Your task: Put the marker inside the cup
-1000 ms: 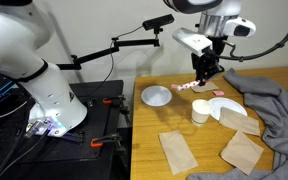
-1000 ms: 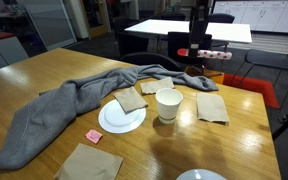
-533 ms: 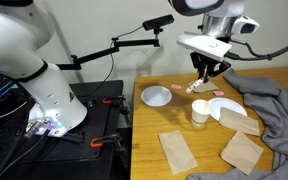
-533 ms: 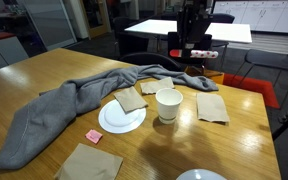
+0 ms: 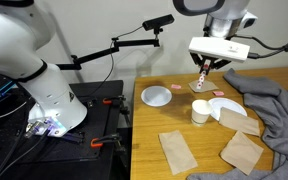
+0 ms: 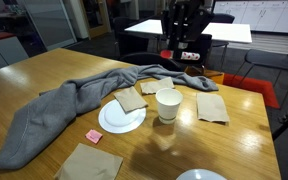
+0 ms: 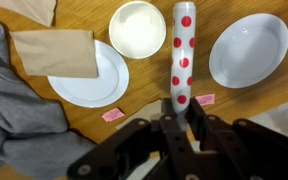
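Note:
My gripper [image 7: 176, 118] is shut on the marker [image 7: 182, 50], a white stick with red dots that points away from the jaws in the wrist view. In both exterior views the gripper [image 5: 203, 76] [image 6: 183, 48] holds the marker [image 5: 198, 87] [image 6: 192, 56] high above the table. The cup [image 7: 137, 28] is white and stands upright and apart from the marker. It is below the gripper in both exterior views [image 5: 200, 111] [image 6: 168, 104].
A white plate [image 7: 106, 88] [image 6: 114, 124] carries a brown napkin [image 7: 54, 52]. A shallow white bowl [image 7: 249, 48] [image 5: 156, 96] sits on the cup's other side. A grey cloth [image 6: 54, 115] [image 5: 274, 105], more brown napkins [image 5: 176, 150] and small pink squares [image 7: 112, 114] [image 6: 94, 135] lie on the wooden table.
The gripper has turned at the wrist with the marker still held in it. The cup and plates have not moved.

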Robot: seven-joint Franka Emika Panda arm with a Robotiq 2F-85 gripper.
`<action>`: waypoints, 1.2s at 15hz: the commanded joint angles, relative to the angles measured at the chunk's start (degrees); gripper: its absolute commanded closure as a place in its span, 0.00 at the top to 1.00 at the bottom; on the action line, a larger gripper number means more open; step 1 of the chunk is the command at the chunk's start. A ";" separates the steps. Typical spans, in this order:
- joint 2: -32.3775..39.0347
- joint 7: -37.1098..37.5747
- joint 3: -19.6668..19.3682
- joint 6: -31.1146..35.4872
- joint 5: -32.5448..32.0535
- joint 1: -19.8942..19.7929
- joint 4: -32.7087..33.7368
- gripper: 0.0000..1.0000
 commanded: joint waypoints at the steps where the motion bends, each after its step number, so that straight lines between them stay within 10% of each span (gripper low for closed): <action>1: 1.59 -14.23 2.24 1.58 7.46 -1.97 1.46 0.05; 18: 4.63 -76.75 0.97 -10.08 50.65 -2.39 4.00 0.05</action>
